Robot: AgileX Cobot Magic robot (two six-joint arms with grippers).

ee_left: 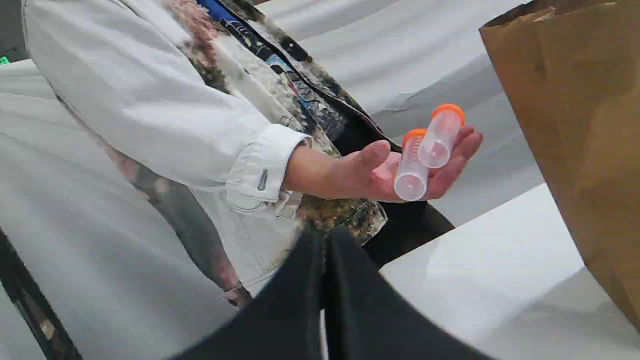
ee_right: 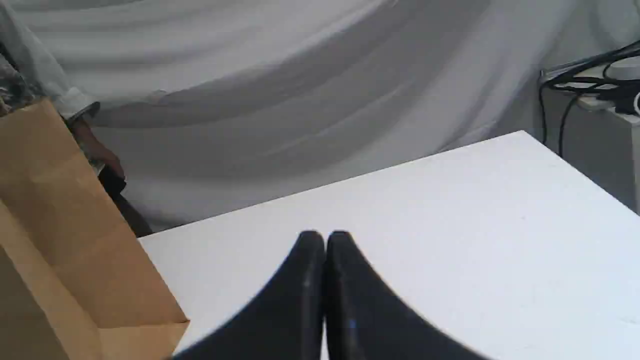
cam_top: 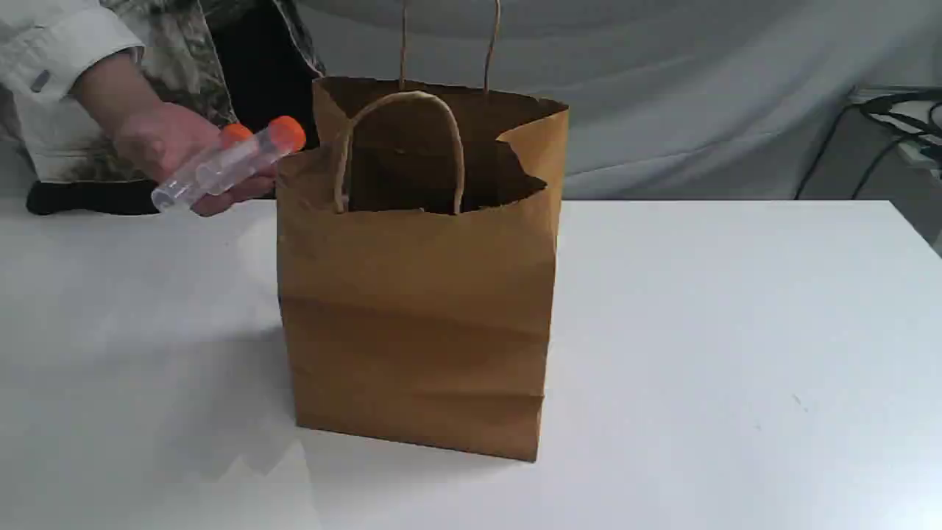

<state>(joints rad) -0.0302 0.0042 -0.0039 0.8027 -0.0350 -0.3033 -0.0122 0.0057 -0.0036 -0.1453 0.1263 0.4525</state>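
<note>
- White table point(cam_top: 736, 331) stretching out in front of me, its top bare and matte on my right.
- Brown paper bag point(cam_top: 416, 331) standing upright on it, mouth open, left of centre.

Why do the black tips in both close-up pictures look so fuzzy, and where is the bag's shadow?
Left wrist view: the shut left gripper sits too near the lens, so it blurs, while the hand and tubes look sharper. Right wrist view: the right gripper is equally soft. Exterior view: the paper bag throws a faint shadow leftward on the table.
</note>
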